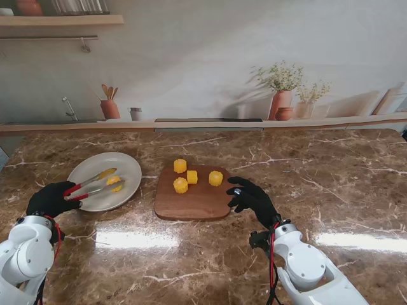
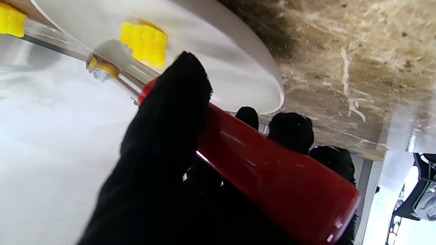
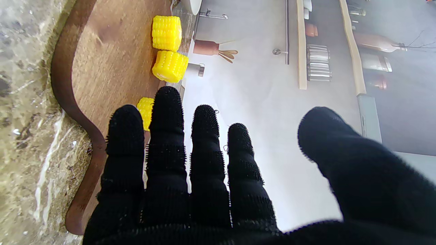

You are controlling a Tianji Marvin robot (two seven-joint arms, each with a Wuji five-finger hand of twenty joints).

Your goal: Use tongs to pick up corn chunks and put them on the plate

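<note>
One yellow corn chunk (image 1: pixel 114 183) lies on the round white plate (image 1: pixel 127 166), at the left of the brown marble worktop (image 1: pixel 331 184), between the two metal arms of the red-handled tongs (image 1: pixel 89 187). The tong tips reach over the plate toward its far right side, standing slightly apart, and whether they press the chunk cannot be told. The left robot hand (image 1: pixel 51 199), in a black glove, is wrapped around the red handles at the plate's near left rim, thumb (image 2: pixel 170 112) over the top handle and the other fingers curled beneath. Four more yellow corn chunks (image 1: pixel 191 176) sit on the far half of the rectangular wooden cutting board (image 1: pixel 191 203), just right of the plate. The right robot hand (image 1: pixel 252 197), also gloved, hovers by the board's near right edge, holding nothing, fingers (image 3: pixel 167 136) extended side by side and thumb spread wide.
</note>
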